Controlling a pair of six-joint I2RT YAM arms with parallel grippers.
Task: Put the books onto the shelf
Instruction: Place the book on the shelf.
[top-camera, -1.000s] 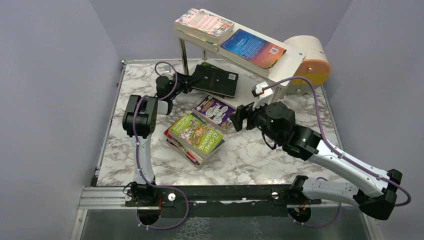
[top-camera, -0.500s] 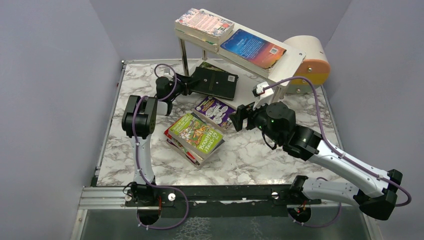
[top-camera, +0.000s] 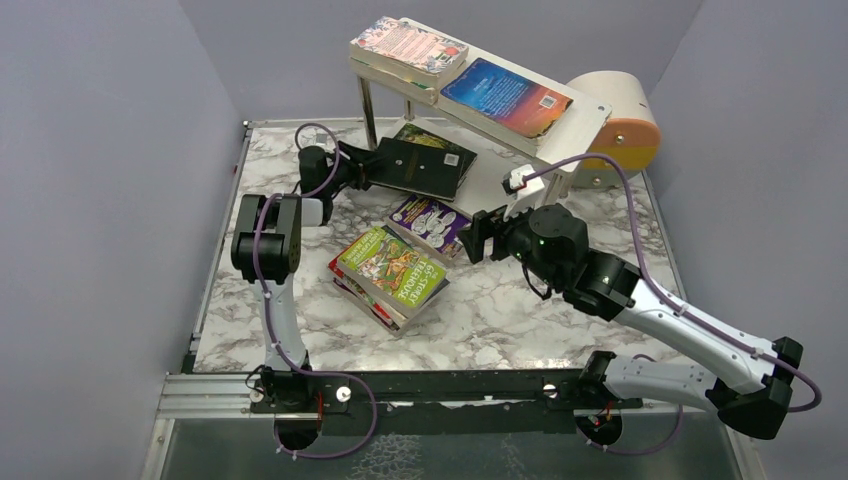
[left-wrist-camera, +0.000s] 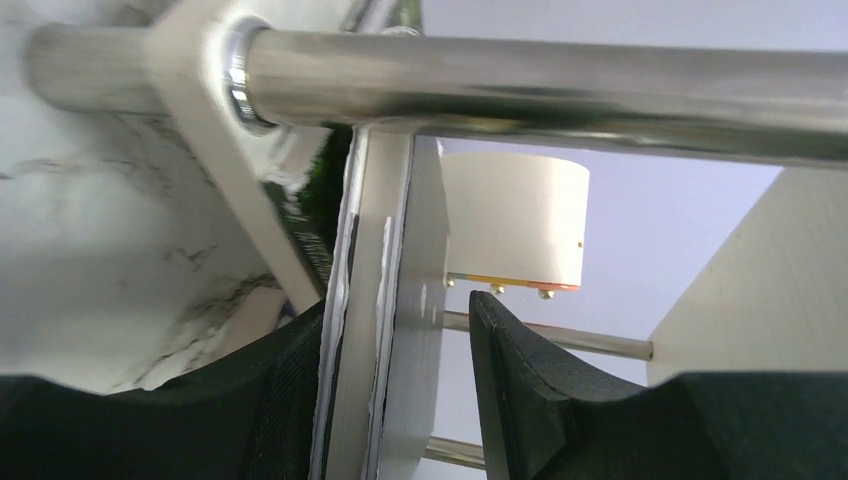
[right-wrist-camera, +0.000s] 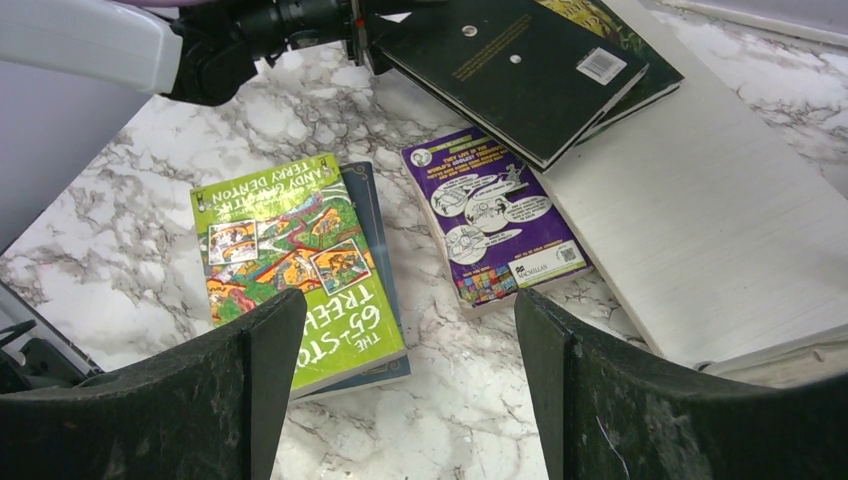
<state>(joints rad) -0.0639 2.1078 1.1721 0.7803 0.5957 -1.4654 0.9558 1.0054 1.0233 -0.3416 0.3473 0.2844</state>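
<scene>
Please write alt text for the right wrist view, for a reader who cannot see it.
Framed by the open right pincer, a green book, atop another, and a purple book lie on the marble table. Above them a black book lies partly over the pale shelf, the left pincer at its corner.

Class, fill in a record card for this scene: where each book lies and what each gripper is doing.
Top board: pink-patterned book, blue book
Lower board: black book atop a dark green one
Table: purple book; green book topping a stack
Left gripper: open, jaws astride the black book's edge
Right gripper: open, empty, near the purple book
</scene>
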